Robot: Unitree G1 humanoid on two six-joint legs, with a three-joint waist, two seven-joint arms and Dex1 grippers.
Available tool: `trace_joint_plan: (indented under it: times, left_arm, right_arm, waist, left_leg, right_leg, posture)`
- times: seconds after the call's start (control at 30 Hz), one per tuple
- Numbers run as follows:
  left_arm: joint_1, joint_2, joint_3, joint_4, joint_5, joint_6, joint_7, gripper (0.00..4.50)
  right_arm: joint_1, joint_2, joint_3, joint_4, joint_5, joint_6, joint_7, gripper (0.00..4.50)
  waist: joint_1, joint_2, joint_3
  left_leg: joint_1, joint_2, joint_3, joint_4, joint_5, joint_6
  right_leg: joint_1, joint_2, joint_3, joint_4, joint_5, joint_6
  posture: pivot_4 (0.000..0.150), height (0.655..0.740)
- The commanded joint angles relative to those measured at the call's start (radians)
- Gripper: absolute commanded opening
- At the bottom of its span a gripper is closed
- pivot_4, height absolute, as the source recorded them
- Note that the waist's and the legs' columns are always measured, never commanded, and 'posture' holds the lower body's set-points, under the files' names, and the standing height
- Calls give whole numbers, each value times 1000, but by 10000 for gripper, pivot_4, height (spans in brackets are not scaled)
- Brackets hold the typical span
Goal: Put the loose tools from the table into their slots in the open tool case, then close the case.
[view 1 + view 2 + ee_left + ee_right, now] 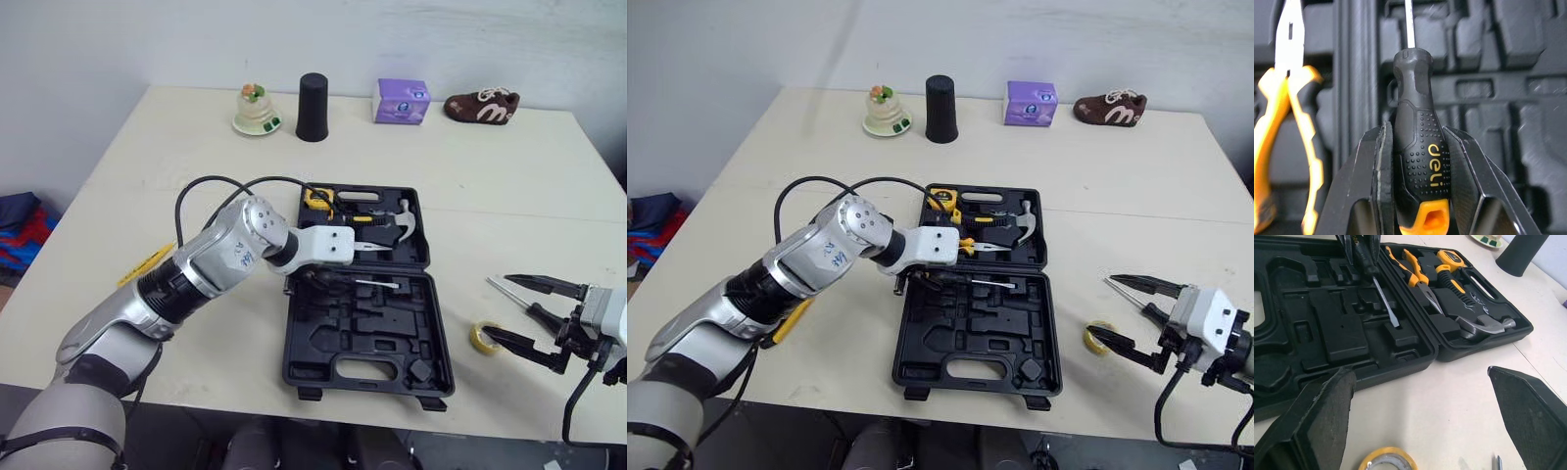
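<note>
The black tool case [323, 338] lies open mid-table. Its far half holds yellow-handled pliers [1415, 271], a hammer [1484, 325] and a tape measure [1449, 257]. My left gripper [1418, 129] is shut on a black screwdriver [1420, 152] with an orange end. It holds the screwdriver low over the near half's moulded slots, shaft [377, 284] pointing right. My right gripper [509, 313] stands open over the table right of the case. A yellow tape roll [482, 337] lies beside its near finger, and another screwdriver [519, 302] lies between its fingers.
A yellow tool [147, 262] lies on the table under my left forearm. Along the far edge stand a figurine on a plate [256, 110], a black cup [313, 108], a purple box [402, 101] and a brown shoe [481, 106].
</note>
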Motion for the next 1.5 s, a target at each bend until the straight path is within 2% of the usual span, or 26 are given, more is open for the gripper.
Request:
trace_joint_plan:
  times: [0.03,0.4,0.47,0.5,0.6,0.8,0.9,0.93,1.1,1.17,1.33,1.5]
  left_arm:
    - [4,-9,30,-4,38,-28,-8,10404]
    - [16,-54,46,34,92,-74,-28,10404]
    - [27,-66,77,25,67,-67,-35,20867]
    - [30,-72,91,23,58,-67,-38,23498]
    - [44,-83,153,23,20,-135,-59,37341]
    - [114,-124,309,63,-61,-288,-33,37341]
    - [186,-214,453,87,-202,-296,-17,29458]
    - [199,-228,477,89,-230,-276,-21,24819]
    - [286,-254,461,189,-174,-404,7,187]
    - [299,-260,439,215,-140,-460,14,187]
    - [330,-316,411,296,-81,-461,93,187]
    - [355,-303,349,342,-24,-385,82,187]
  right_arm:
    - [18,5,-38,-62,14,12,-30,45000]
    - [29,12,-18,-140,17,62,-85,45000]
    - [29,12,-18,-147,18,70,-89,45000]
    - [28,12,-17,-149,19,73,-90,45000]
    - [26,12,-18,-157,22,84,-96,45000]
    - [24,13,-20,-165,24,97,-103,45000]
    - [20,14,-19,-164,23,102,-108,45000]
    - [19,15,-18,-164,23,103,-108,45000]
    - [4,21,-8,-152,14,102,-113,45000]
    - [0,25,-6,-150,11,101,-113,45000]
    - [-1,35,-3,-152,6,102,-123,45000]
    - [14,38,-15,-155,5,102,-131,45000]
  waist:
    - [1,0,0]
    - [1,0,0]
    - [1,0,0]
    - [1,0,0]
    - [2,0,0]
    - [1,0,0]
    - [2,0,0]
    - [2,0,0]
    - [0,0,0]
    - [1,0,0]
    - [4,0,0]
    - [2,1,-1]
  left_leg:
    - [0,0,0,0,0,0]
    - [-1,-2,0,1,-1,3]
    - [-1,-1,0,1,-1,3]
    - [-1,-1,0,1,-1,3]
    - [-1,-1,0,1,-1,3]
    - [-1,-1,0,1,-1,3]
    - [-1,0,-1,2,-1,3]
    - [-2,0,-1,2,-1,3]
    - [0,-2,1,2,-1,4]
    - [0,-2,1,2,-1,3]
    - [-1,-2,0,2,-2,5]
    - [-1,-1,1,2,-2,6]
  right_leg:
    - [0,0,0,0,0,0]
    - [0,-2,0,0,0,0]
    - [0,-2,-1,0,0,0]
    - [0,-2,-1,0,0,0]
    - [0,-2,-1,0,0,0]
    - [0,-2,-1,0,0,0]
    - [0,-3,-2,2,0,1]
    - [0,-3,-2,1,0,1]
    - [1,-2,-5,2,1,2]
    - [0,-2,-5,2,1,2]
    - [1,-4,-5,0,1,2]
    - [1,-4,-8,0,1,3]
  posture:
    - [1500,7400]
    - [1500,7400]
    - [1500,7400]
    - [1500,7400]
    - [1500,7400]
    - [1500,7400]
    - [1500,7400]
    - [1500,7400]
    - [1500,7400]
    - [1500,7400]
    - [1500,7400]
    - [1500,7400]
